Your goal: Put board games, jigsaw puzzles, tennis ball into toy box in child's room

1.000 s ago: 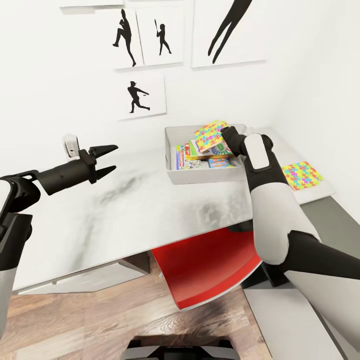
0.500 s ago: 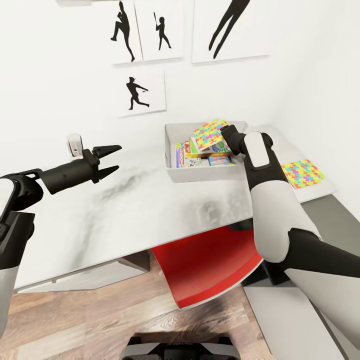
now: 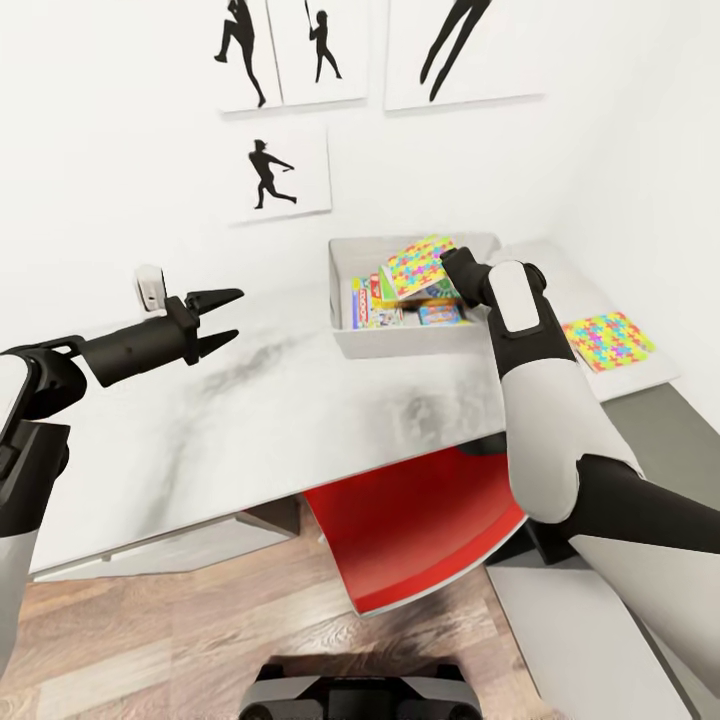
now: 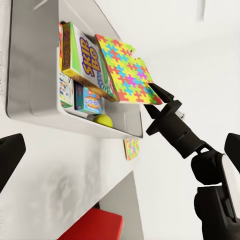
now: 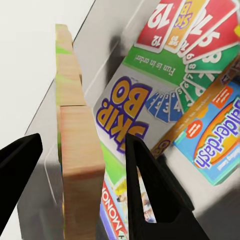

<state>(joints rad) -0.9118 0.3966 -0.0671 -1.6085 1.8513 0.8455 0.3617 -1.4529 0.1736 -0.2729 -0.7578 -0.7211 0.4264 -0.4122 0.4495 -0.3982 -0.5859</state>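
The pale grey toy box [image 3: 345, 340] stands on the table [image 3: 300, 420] by the wall. In it lie the SKIP-BO game [image 5: 125, 110], the MONOPOLY box [image 5: 112, 210], the smaller blue game [image 5: 215, 135] and the tennis ball [image 4: 103, 120]. My right gripper [image 3: 452, 262] is open around one corner of a jigsaw puzzle [image 3: 420, 263], which is tilted at the box. In the right wrist view that puzzle [image 5: 75, 150] is seen edge-on between the fingers. Another jigsaw puzzle [image 3: 607, 340] lies flat on the table to the right of the box. My left gripper [image 3: 225, 315] hovers open over the table's left part.
A red chair [image 3: 420, 520] is tucked under the table in front of me. A small white device [image 3: 150, 288] stands at the table's back left. The dark grey wing [image 3: 650, 420] runs along the right, and black silhouette pictures [image 3: 275, 175] hang on the wall.
The whole view has shifted a little, so the camera moved. The right gripper is open around the puzzle at the box; the left gripper has hardly moved.
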